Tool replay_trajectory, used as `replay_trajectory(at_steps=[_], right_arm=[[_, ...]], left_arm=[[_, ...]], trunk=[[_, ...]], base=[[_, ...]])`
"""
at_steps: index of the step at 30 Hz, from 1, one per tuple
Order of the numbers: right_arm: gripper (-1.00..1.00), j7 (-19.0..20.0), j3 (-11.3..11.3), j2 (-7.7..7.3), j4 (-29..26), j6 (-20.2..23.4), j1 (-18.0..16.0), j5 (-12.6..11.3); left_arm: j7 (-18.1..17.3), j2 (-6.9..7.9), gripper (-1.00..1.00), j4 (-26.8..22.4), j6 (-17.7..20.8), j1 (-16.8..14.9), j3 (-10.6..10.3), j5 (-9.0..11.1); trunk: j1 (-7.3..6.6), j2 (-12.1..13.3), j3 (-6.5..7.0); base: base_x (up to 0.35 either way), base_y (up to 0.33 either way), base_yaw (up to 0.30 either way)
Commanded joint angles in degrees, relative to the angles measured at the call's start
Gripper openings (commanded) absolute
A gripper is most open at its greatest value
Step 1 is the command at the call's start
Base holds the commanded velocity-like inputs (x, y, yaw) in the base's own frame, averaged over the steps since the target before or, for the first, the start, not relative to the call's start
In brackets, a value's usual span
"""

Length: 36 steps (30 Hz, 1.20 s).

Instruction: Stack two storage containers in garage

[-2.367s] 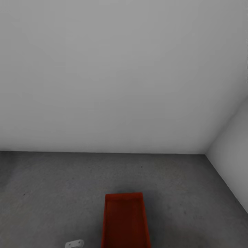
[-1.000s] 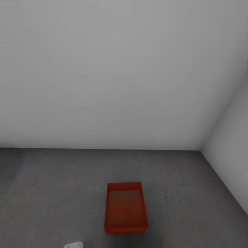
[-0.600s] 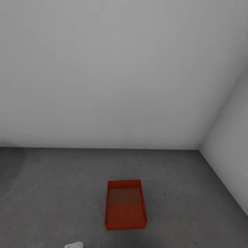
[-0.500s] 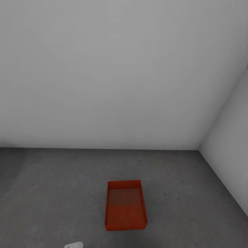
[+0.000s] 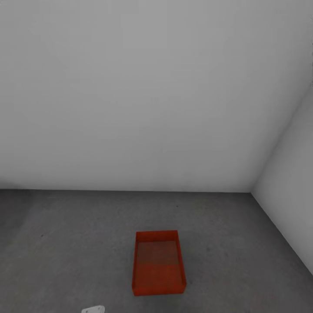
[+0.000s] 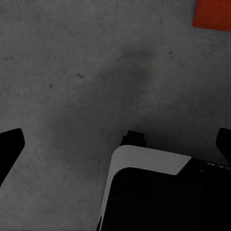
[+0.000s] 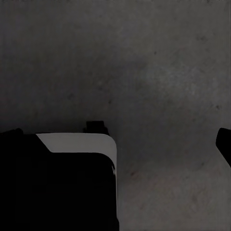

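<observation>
One orange-red bin sits alone on the grey floor near the wall. The left pincer is wide open and empty. The right pincer looks open too.

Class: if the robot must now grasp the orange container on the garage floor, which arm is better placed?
Probably the left. The left gripper, open, has a corner of the storage container in its wrist view, while the right wrist view faces grey floor.

Black base body with white rounded-corner top panel; black fingertips at frame edges.
</observation>
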Motion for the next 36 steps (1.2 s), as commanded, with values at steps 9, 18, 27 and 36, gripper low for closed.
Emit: replay_trajectory(at_steps=[9, 18, 27, 36], right_arm=[[1.00, 0.0, 0.4, 0.06, 0.2, -0.3, -0.1, -0.5], [1.00, 0.0, 0.5, 0.14, 0.2, -0.3, 0.0, -0.5], [1.00, 0.1, 0.5, 0.15, 0.2, -0.3, -0.1, -0.5], [1.00, 0.1, 0.4, 0.09, 0.2, -0.3, -0.1, -0.5]], left_arm=[[0.1, -0.03, 1.00, 0.0, 0.0, 0.0, -0.1, 0.4], [0.1, -0.19, 1.00, 0.0, 0.0, 0.0, -0.1, 0.4], [0.1, -0.27, 1.00, 0.0, 0.0, 0.0, 0.0, 0.4], [0.1, -0.30, 1.00, 0.0, 0.0, 0.0, -0.1, 0.4]], trunk=[[0.02, -0.1, 0.72], [0.02, -0.1, 1.53], [0.02, -0.1, 2.34], [0.02, -0.1, 3.14]], base=[[0.000, 0.000, 0.000], [0.000, 0.000, 0.000], [0.000, 0.000, 0.000], [0.000, 0.000, 0.000]])
